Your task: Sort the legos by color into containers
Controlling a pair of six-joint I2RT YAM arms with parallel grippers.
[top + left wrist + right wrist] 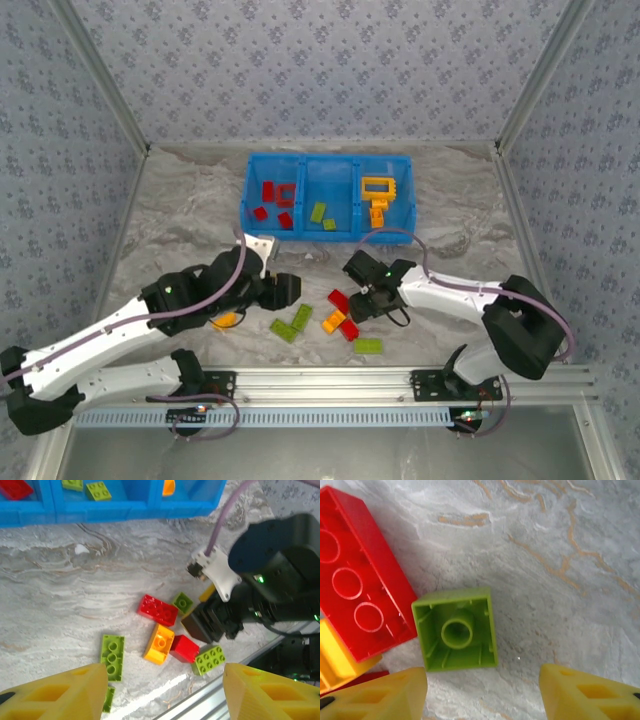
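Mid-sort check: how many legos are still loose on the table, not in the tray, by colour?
green legos: 4
red legos: 2
orange legos: 2
Total: 8

One blue tray (300,236) with three compartments is sitting on the surface (180,230). Seventeen legos (184,648) are showing in all. Nine are lying in the tray: what look like four red bricks (267,190) on the left, two green bricks (318,211) in the middle and three orange pieces (379,187) on the right, one a hollow frame. Eight are lying loose: two red bricks (158,610), four green bricks (113,656) and two orange bricks (159,643). Two arms are reaching in, the left arm (120,330) and the right arm (450,295).
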